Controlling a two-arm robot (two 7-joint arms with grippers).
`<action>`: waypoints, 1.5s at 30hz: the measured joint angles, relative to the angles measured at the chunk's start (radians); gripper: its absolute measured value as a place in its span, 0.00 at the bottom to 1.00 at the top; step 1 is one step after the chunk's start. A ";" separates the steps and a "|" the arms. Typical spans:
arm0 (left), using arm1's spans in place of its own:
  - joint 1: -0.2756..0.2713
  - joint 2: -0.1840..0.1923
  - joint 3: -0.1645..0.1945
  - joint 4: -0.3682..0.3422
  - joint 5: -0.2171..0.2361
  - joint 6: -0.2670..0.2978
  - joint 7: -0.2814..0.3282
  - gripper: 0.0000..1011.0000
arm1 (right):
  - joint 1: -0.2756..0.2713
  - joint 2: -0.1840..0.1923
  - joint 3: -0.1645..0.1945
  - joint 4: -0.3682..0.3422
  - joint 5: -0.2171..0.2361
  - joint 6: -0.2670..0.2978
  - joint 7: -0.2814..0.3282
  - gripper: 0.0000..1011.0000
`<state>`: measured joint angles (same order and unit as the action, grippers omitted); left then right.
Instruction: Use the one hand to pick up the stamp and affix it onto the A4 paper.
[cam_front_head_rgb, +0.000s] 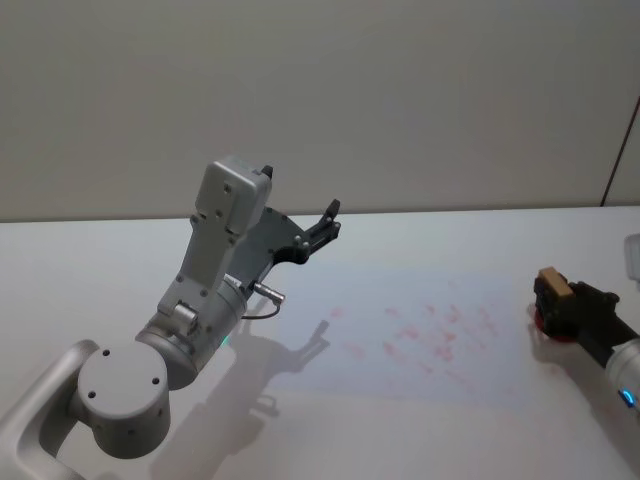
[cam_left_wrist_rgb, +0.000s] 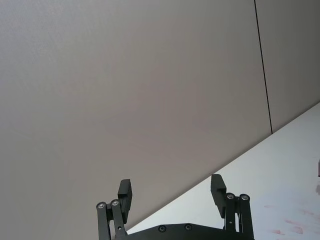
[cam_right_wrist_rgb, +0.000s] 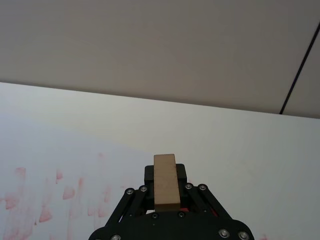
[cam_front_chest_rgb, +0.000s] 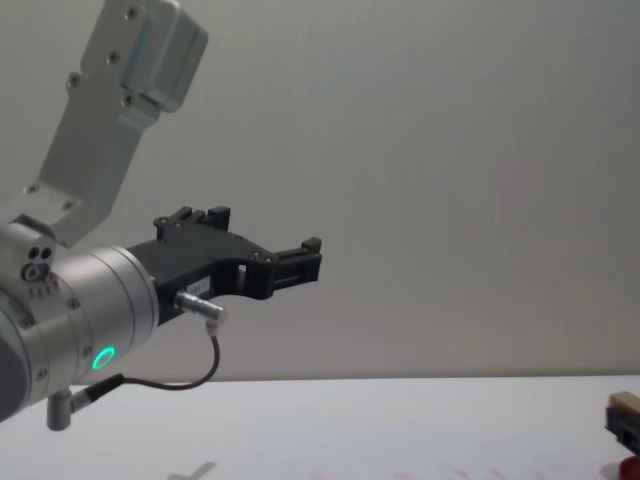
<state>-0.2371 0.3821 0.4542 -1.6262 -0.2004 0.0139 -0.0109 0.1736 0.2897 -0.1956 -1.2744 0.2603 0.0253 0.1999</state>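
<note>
Your right gripper sits at the right edge of the head view, low over the white table, its black fingers clenched on the stamp. You see the stamp as a light wood-coloured block standing up between the fingers, with a bit of red just beneath it. In the right wrist view the block stands upright in the middle of the gripper, pinched from both sides. In the chest view it pokes in at the lower right corner.

You can see the A4 paper lying flat in the centre-right of the head view, with the stamp just past its right edge. Faint red marks are scattered over its right half.

Your left gripper is raised well above the table, left of centre in the head view, with its fingers spread apart and nothing between them; the left wrist view shows the gap.
</note>
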 joint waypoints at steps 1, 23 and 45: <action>0.000 0.000 0.000 0.000 0.000 0.000 0.000 0.99 | 0.004 -0.002 -0.001 0.001 0.000 -0.001 0.002 0.22; 0.000 0.000 0.000 0.000 0.000 0.000 0.000 0.99 | 0.117 -0.093 -0.075 0.162 -0.069 -0.024 0.038 0.22; 0.000 0.000 0.000 0.000 0.000 0.000 0.000 0.99 | 0.137 -0.109 -0.088 0.225 -0.099 -0.032 0.042 0.22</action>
<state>-0.2371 0.3821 0.4543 -1.6262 -0.2004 0.0138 -0.0109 0.3111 0.1806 -0.2834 -1.0491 0.1613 -0.0068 0.2414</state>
